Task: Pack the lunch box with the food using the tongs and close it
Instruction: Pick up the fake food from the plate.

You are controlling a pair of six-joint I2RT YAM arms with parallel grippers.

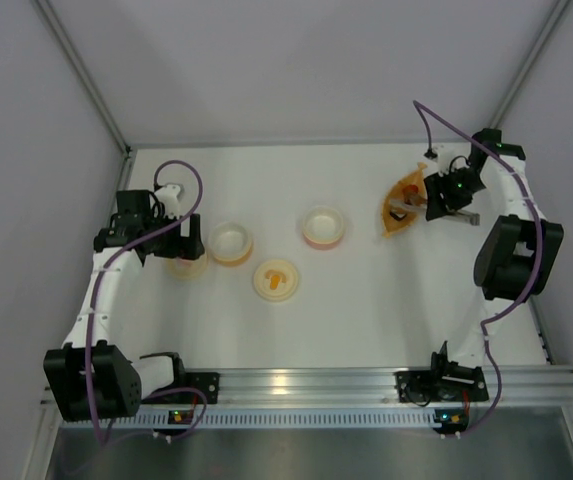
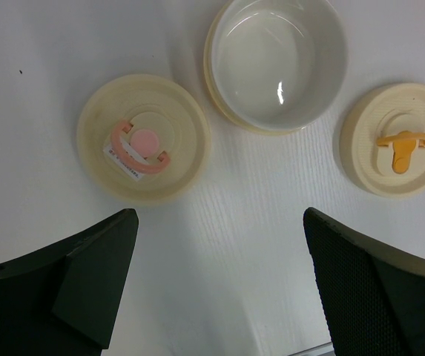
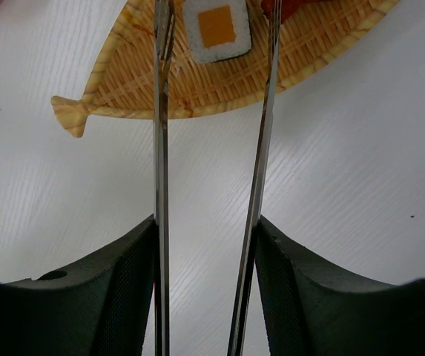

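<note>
My right gripper (image 3: 206, 222) (image 1: 438, 200) holds the silver tongs (image 3: 160, 141) (image 1: 464, 217), one arm against each finger. The tong arms reach over the orange leaf-shaped dish (image 3: 197, 85) (image 1: 403, 205) and stand either side of the white sushi roll (image 3: 216, 28) with its orange centre. A red piece (image 3: 282, 7) lies just right of the right tong arm, at the frame's top edge. The lunch box parts sit mid-table: a white bowl (image 2: 275, 63) (image 1: 231, 243), a lid with a pink handle (image 2: 144, 139) and a lid with an orange handle (image 2: 395, 139) (image 1: 276, 281). My left gripper (image 2: 218, 216) (image 1: 181, 240) hangs open above the table near the pink-handled lid, holding nothing.
A second, pink-rimmed bowl (image 1: 324, 226) stands between the orange-handled lid and the leaf dish. Grey walls close in the table on the left, back and right. The arm bases are bolted to a metal rail (image 1: 296, 385) at the near edge.
</note>
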